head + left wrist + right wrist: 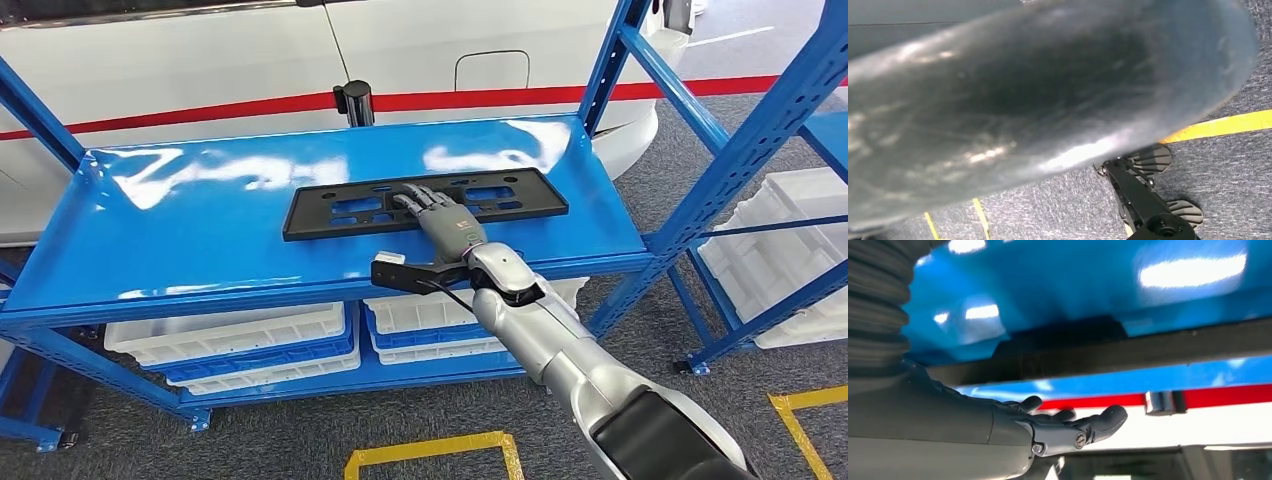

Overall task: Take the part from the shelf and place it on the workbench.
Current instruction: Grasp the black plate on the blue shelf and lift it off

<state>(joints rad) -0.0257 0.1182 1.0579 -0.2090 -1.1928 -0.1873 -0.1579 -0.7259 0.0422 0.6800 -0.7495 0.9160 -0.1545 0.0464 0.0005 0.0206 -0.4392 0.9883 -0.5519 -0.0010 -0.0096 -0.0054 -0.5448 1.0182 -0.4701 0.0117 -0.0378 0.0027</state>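
The part (425,204), a long flat black plate with cut-outs, lies flat on the top level of the blue shelf (200,230), right of its centre and parallel to its front edge. The right hand (438,212) hovers palm-down above the middle of the part, fingers (418,196) extended and slightly spread above its top face; it encloses nothing. In the right wrist view the hand (1058,427) shows straight fingers, with the part's dark edge (1128,352) against the blue shelf. The left hand cannot be made out in the left wrist view, so its state cannot be told. White bins (240,340) sit on the lower level. A white vehicle (300,60) with a red barrier belt in front of it stands behind the shelf.
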